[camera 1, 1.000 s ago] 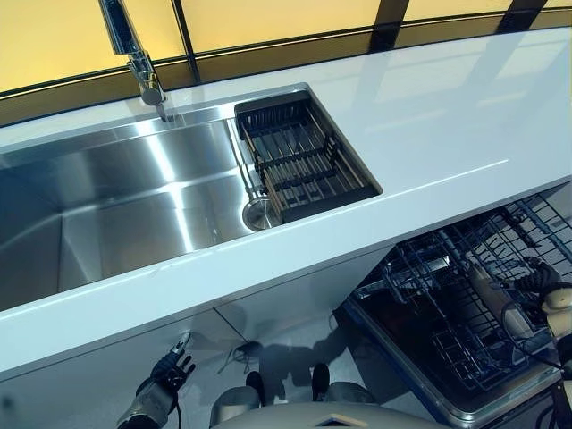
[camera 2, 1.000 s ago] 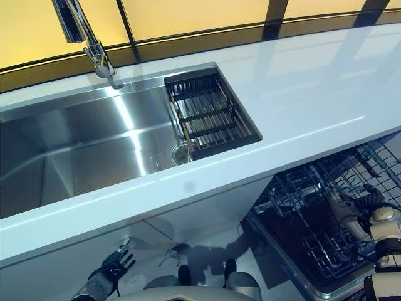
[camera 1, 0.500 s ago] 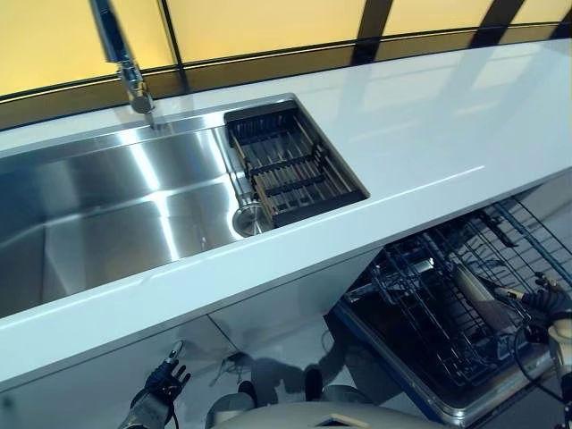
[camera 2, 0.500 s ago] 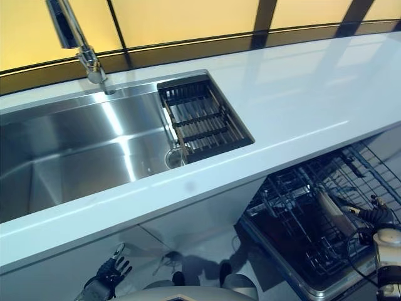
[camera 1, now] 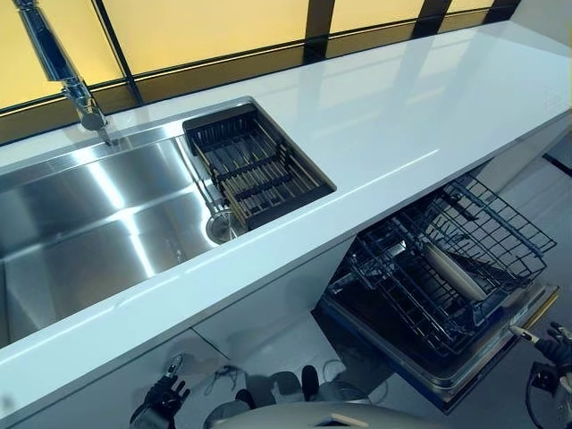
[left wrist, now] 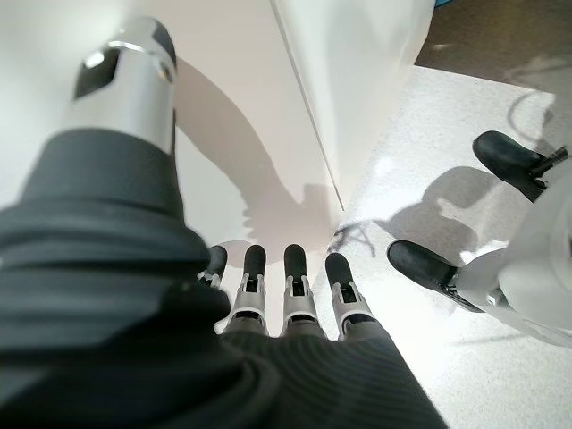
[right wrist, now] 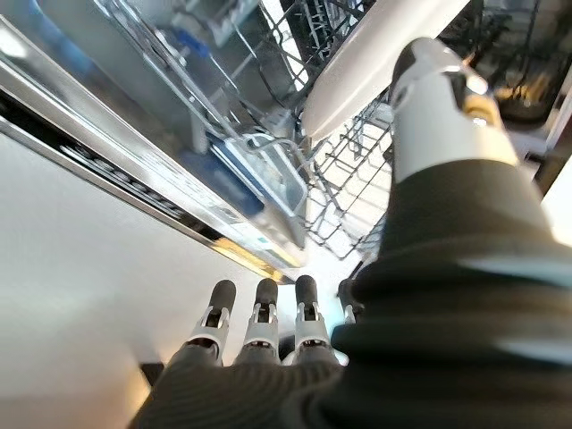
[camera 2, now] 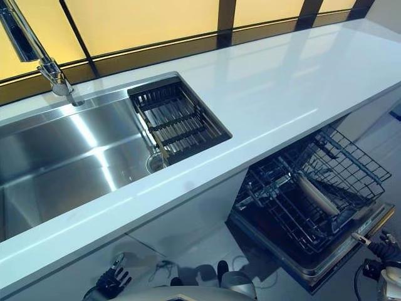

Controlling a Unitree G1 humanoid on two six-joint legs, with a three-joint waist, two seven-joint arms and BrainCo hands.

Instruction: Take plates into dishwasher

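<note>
White plate (camera 1: 454,273) stands on edge in pulled-out dishwasher rack (camera 1: 487,219). Right hand (camera 2: 382,243) just off open door's corner, fingers relaxed, apparently empty. Left hand (camera 1: 163,399) low by cabinet, released.

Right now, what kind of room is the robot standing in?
It looks like a kitchen. There is a steel sink with a tall faucet set in a long white counter, and below the counter an open dishwasher with its wire rack pulled out and a plate standing in it.
</note>
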